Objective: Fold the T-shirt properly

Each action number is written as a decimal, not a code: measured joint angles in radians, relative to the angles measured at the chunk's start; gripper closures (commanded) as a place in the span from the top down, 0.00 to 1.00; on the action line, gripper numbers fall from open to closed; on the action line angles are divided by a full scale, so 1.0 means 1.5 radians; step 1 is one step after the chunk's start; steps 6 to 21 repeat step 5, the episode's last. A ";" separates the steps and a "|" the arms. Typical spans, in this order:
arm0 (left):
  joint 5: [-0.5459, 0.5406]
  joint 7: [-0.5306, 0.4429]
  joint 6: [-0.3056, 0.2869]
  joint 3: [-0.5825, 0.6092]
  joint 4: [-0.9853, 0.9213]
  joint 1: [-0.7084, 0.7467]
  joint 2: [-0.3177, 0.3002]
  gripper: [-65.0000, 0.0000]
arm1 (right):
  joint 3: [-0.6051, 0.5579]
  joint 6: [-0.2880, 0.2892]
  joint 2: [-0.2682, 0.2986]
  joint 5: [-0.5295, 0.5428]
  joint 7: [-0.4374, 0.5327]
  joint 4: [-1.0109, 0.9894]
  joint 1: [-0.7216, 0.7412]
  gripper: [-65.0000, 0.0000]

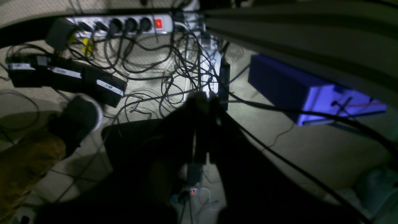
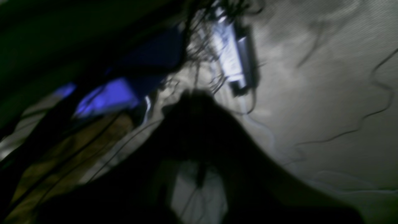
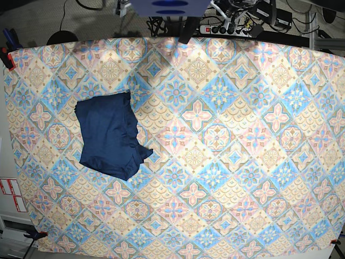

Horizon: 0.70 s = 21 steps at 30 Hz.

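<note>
The T-shirt [image 3: 110, 134] lies folded into a compact dark blue bundle on the left part of the patterned tablecloth [image 3: 226, 162], with one small corner sticking out at its lower right. No arm reaches over the table. The left gripper [image 1: 203, 102] and the right gripper [image 2: 194, 99] are both closed with nothing between their jaws, above a floor with many cables [image 1: 146, 65]

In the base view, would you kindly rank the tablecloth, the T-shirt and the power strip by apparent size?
1. Tablecloth, covering most of the view.
2. T-shirt.
3. Power strip, smallest, though it lies beyond the table's far edge, so distance shrinks it.
</note>
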 measured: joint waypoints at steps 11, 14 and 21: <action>0.000 0.005 0.000 -0.001 -0.002 0.006 0.004 0.00 | 0.001 -0.005 -0.001 0.008 0.009 0.003 0.009 0.00; 0.000 0.005 0.000 -0.001 -0.002 0.006 0.004 0.00 | 0.001 -0.005 -0.001 0.008 0.009 0.003 0.009 0.00; 0.000 0.005 0.000 -0.001 -0.002 0.006 0.004 0.00 | 0.001 -0.005 -0.001 0.008 0.009 0.003 0.009 0.00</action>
